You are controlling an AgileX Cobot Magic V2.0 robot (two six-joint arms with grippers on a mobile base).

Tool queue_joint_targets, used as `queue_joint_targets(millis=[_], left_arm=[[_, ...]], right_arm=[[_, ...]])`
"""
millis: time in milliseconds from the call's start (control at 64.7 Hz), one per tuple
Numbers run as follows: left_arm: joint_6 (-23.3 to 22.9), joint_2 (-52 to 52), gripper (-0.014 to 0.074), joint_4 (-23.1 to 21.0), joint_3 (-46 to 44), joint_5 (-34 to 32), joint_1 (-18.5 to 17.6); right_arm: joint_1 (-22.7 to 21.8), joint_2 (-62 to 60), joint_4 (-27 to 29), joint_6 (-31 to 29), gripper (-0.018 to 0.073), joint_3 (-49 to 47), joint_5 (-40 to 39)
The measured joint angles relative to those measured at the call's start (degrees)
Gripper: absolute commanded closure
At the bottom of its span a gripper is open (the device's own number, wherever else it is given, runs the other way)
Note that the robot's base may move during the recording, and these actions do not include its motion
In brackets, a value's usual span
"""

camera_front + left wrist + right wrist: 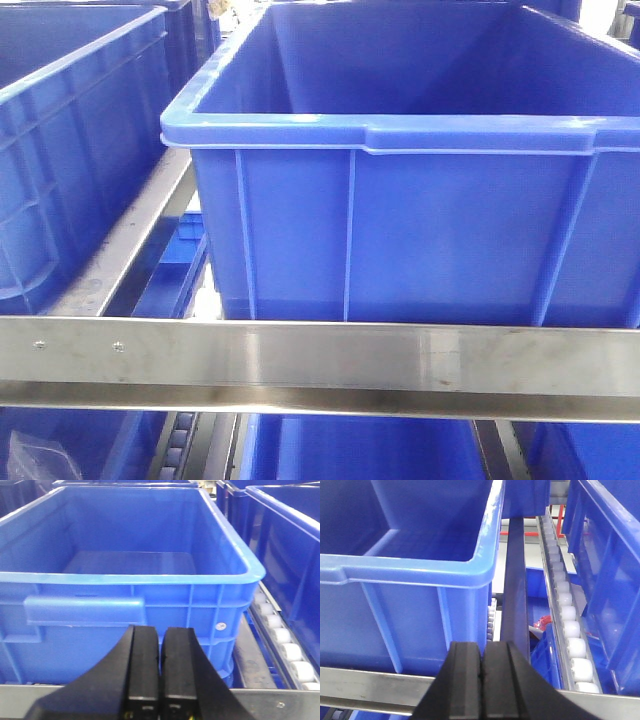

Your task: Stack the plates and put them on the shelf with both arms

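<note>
- Front view: the shelf [320, 365] fills the bottom of the picture, its long brushed stainless-steel front rail running edge to edge, dull grey with a soft sheen and a paler band near the middle.
- Two small screws sit close together at the rail's left end, and a darker lower lip runs beneath the rail.
- Right behind the rail sits a big blue crate [410, 170], open on top, with a thick rolled rim and vertical ribs down its front wall; nothing shows inside it.
- A second blue crate [70, 150] stands at the left edge of the shelf, with a steel side rail [125, 245] running back between the two.
- Under the front rail, more blue plastic shows on the level below.
- No plates appear in any of the three views.
- Left wrist view: the left gripper [161, 680] has its two black fingers pressed together with only a thin seam between, and nothing is held; it hangs just in front of the shelf rail, facing a blue crate.
- Right wrist view: the right gripper [482, 680] is likewise closed finger to finger and empty, above the steel rail.
- To its right a track of white rollers [570, 630] runs away along the shelf beside a dark bar [516, 585].
</note>
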Motion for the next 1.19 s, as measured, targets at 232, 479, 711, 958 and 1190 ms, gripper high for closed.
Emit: queue_joint_targets(millis=[232,479,711,958,1190], left_arm=[[0.00,0.00,0.0514,0.00,0.00,0.11,-1.09],[0.00,0.00,0.0514,0.10,0.00,0.19,-1.09],[0.00,0.00,0.0514,0.10,0.00,0.23,-1.09],[0.00,0.00,0.0514,0.10,0.00,0.23,-1.09],[0.00,0.00,0.0514,0.10,0.00,0.23,-1.09]], right_arm=[[0.00,0.00,0.00,0.00,0.0510,0.00,0.00],[0.00,0.00,0.00,0.00,0.0510,0.00,0.00],[0.00,0.00,0.00,0.00,0.0510,0.00,0.00],[0.00,0.00,0.00,0.00,0.0510,0.00,0.00],[0.00,0.00,0.00,0.00,0.0510,0.00,0.00]])
